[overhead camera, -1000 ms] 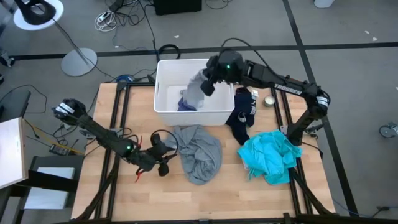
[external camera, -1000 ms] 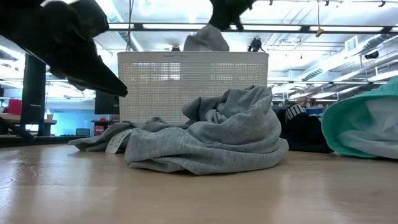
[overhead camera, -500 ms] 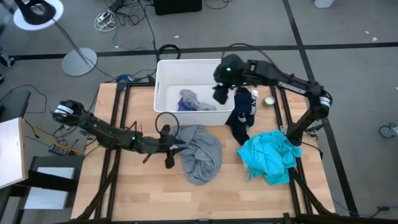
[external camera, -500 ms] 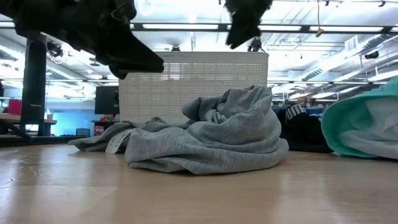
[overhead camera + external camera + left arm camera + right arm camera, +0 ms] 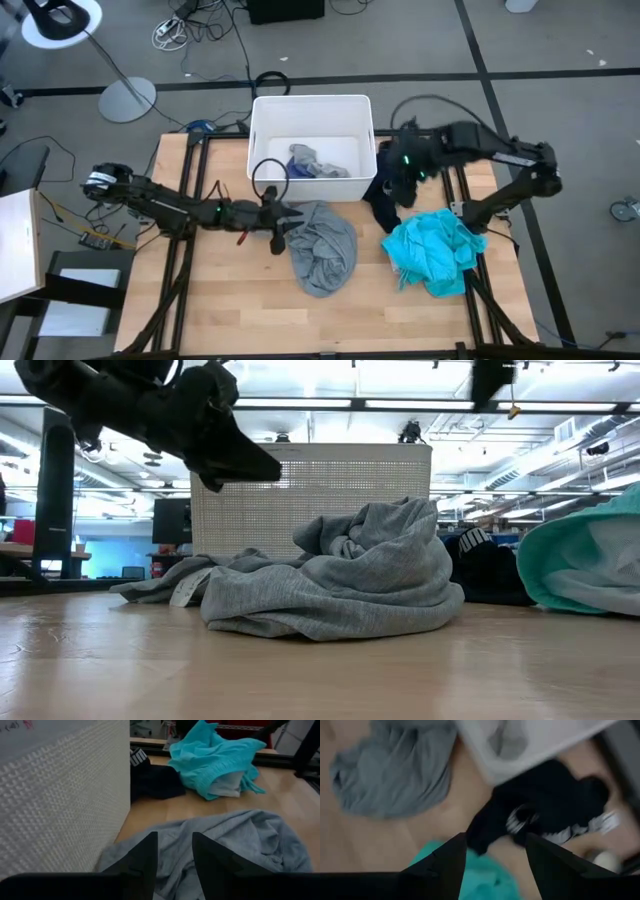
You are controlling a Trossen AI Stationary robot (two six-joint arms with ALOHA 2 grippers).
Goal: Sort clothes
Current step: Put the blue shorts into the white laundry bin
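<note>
A large grey shirt [image 5: 322, 245] lies crumpled on the table just in front of the white bin [image 5: 262, 150]. My left gripper [image 5: 285, 225] hovers open above the shirt's left edge [image 5: 175, 840], raised over it in the low view [image 5: 232, 452]. A dark navy garment with white print [image 5: 390, 192] lies right of the bin. My right gripper [image 5: 405, 178] hangs open above it [image 5: 496, 840]. The teal shirt [image 5: 435, 252] lies at the near right. Grey and blue small clothes [image 5: 305, 163] rest on the bin's floor.
A small round object [image 5: 433, 162] sits on the table's far right, beside the navy garment. Black frame rails run along the table's left and right sides. Bare wood shows at the near edge and left of the grey shirt.
My right gripper has let go of a grey cloth, which has fallen into the bin. It has then gone toward the table's right and near edges, over the navy garment. My left gripper has gone right toward the grey shirt.
</note>
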